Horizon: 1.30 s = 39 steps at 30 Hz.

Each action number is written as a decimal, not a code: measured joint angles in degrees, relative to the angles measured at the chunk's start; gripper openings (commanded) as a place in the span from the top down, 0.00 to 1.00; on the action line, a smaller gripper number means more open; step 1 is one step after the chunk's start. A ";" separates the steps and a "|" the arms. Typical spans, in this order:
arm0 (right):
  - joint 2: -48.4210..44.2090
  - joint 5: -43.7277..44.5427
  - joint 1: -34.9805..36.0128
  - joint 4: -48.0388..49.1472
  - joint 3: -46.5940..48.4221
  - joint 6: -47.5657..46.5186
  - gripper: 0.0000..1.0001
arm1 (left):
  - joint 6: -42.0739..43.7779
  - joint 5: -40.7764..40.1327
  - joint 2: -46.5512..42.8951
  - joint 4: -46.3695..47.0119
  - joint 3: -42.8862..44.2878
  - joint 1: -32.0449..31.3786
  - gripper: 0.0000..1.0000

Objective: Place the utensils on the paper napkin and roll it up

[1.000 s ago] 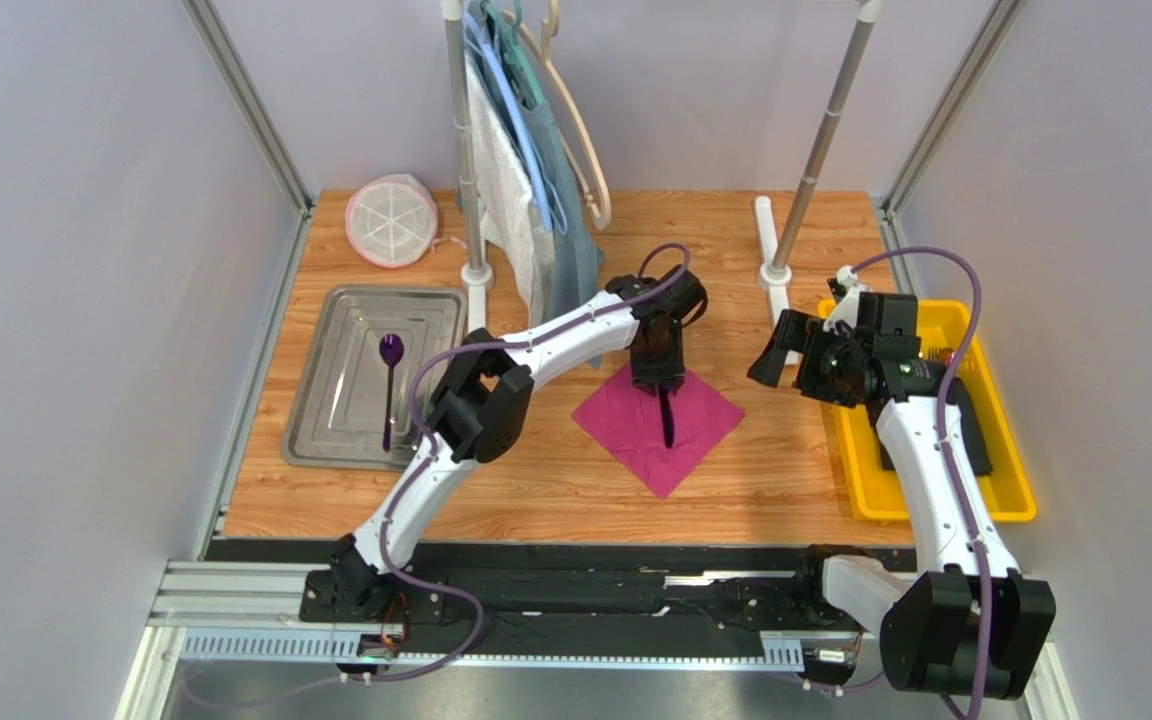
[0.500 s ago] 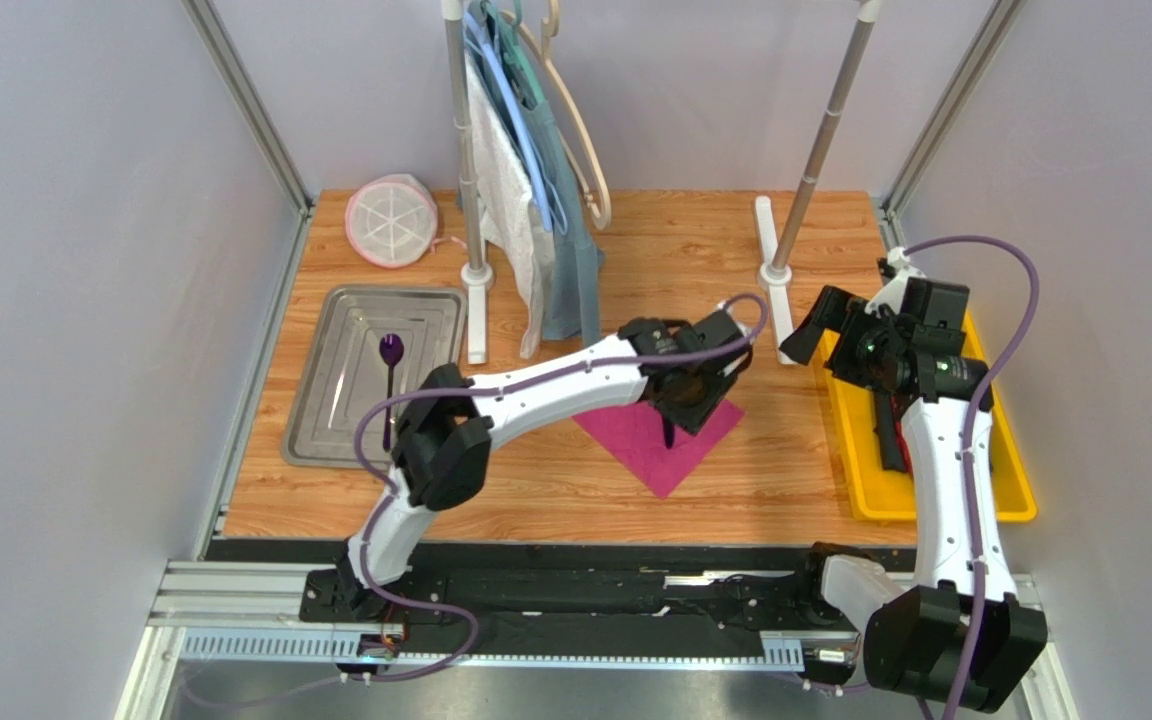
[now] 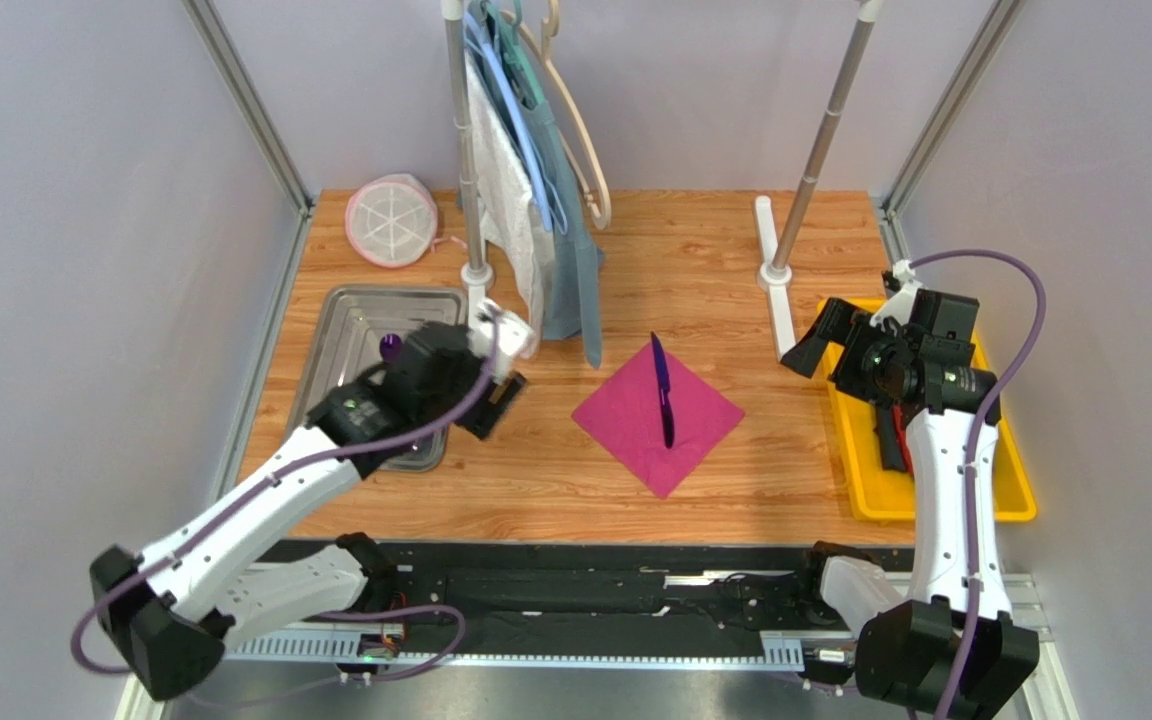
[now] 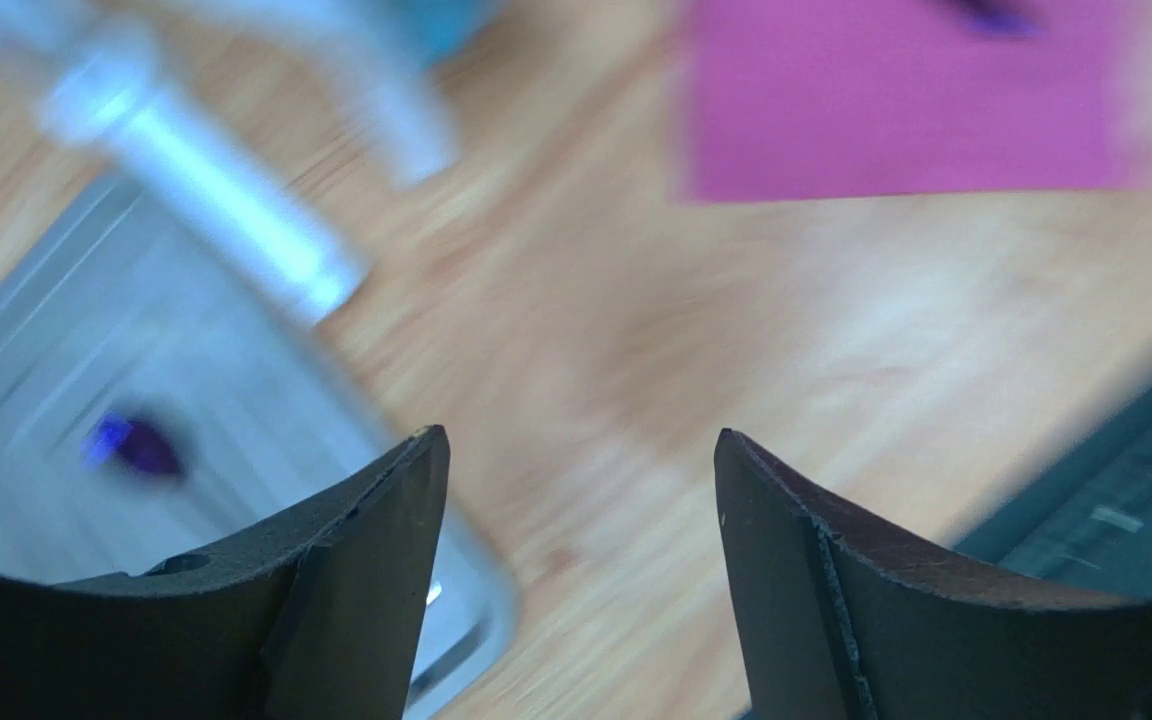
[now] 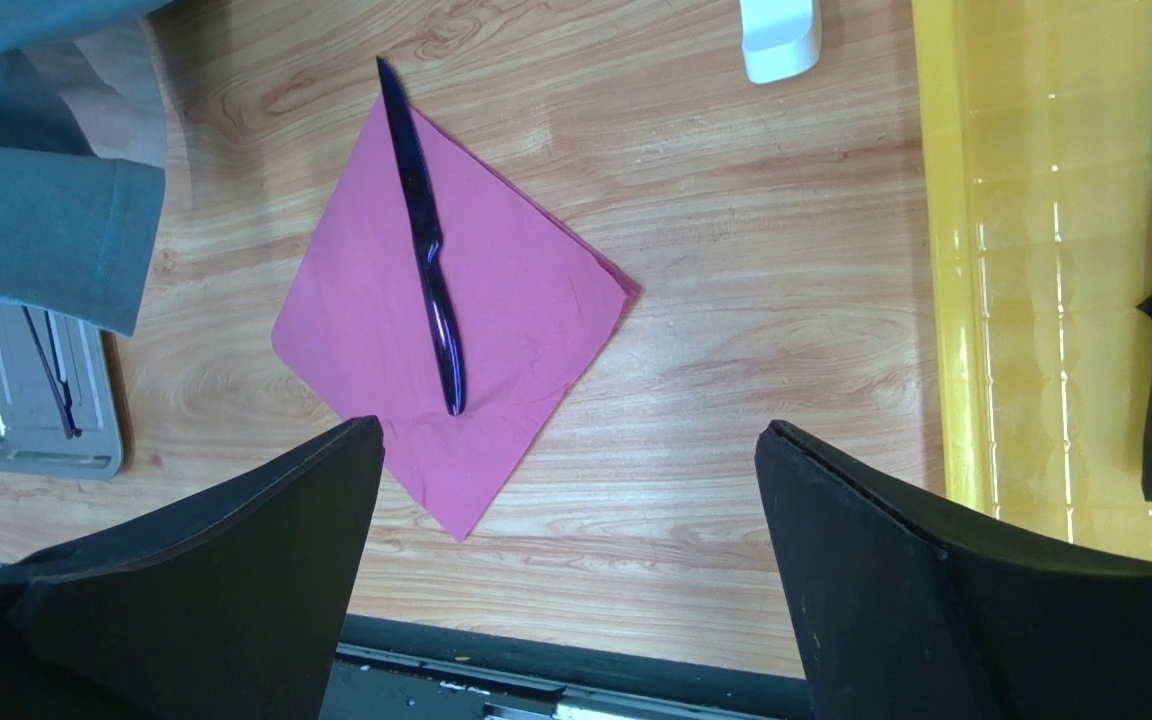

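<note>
Napkin: the pink paper napkin lay flat, diamond-wise, at the middle of the counter.
Knife: one dark-purple knife rested lengthwise on it, its tip poking past the far corner.
Spoon: the purple spoon sat in the metal tray at the left, largely hidden by the left arm.
Left jaws: apart and empty, over the tray's right edge, well away from the napkin.
Right jaws: wide apart, holding nothing, above the far end of the yellow bin.
Backdrop: garments hung from a rack.
</note>
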 measured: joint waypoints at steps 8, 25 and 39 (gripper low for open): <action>2.27 -0.59 -0.02 0.26 -0.55 0.02 0.00 | 5.46 6.71 -2.62 -7.19 -1.55 42.66 0.48; 4.44 -0.46 -0.13 0.24 -0.55 0.00 0.00 | 2.27 13.73 39.47 -5.86 9.70 57.66 0.60; 5.53 -0.50 -0.13 0.31 -0.52 0.02 0.00 | 1.03 15.41 44.98 -2.54 12.70 57.18 0.77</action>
